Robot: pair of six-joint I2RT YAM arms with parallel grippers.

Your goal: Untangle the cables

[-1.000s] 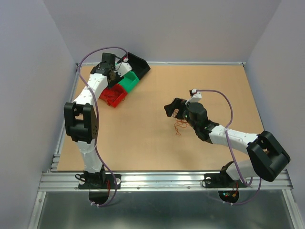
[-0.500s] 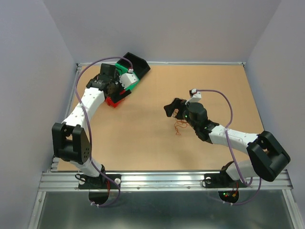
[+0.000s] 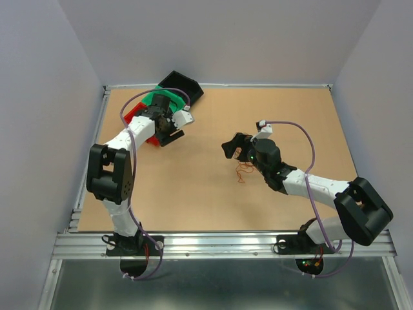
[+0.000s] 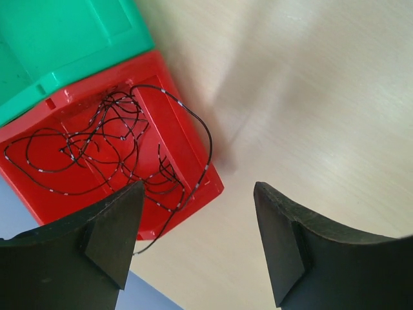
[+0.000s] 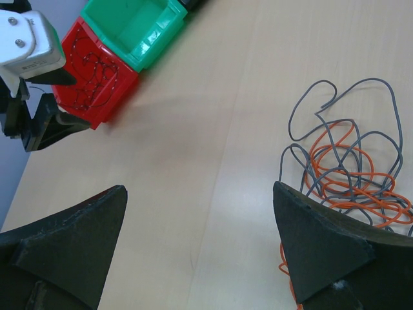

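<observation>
Counter (image 3: 193,187) is carrying three bins off to the side of the left claw (image 4: 199,187): black bin (image 3: 181,84), green bin (image 4: 64,39), red bin (image 4: 184,145).

Left claw is hovering spread just beside the red bin's near corner, gripping nothing. Right claw (image 5: 200,188) is hanging spread wide, also gripping nothing, well apart from the bins.

Dark wire (image 4: 110,139) is lying curled in the red bin. One loop is spilling over the rim next to the left claw's finger.

Grey and orange wires (image 5: 342,174) are sitting knotted on the counter, partly under the right claw's right-hand finger.

Risks, as I'm judging them:
- The spilled loop is catching on a finger if the left arm swings, dragging the wire out.
- The right claw is pinching both colours at once, tightening the knot.

Views:
- Top is showing the layout and the black bin, with the wires just a squiggle.
- Left wrist is showing pale marks along the dark wire.
- Right wrist is separating grey from orange.
</observation>
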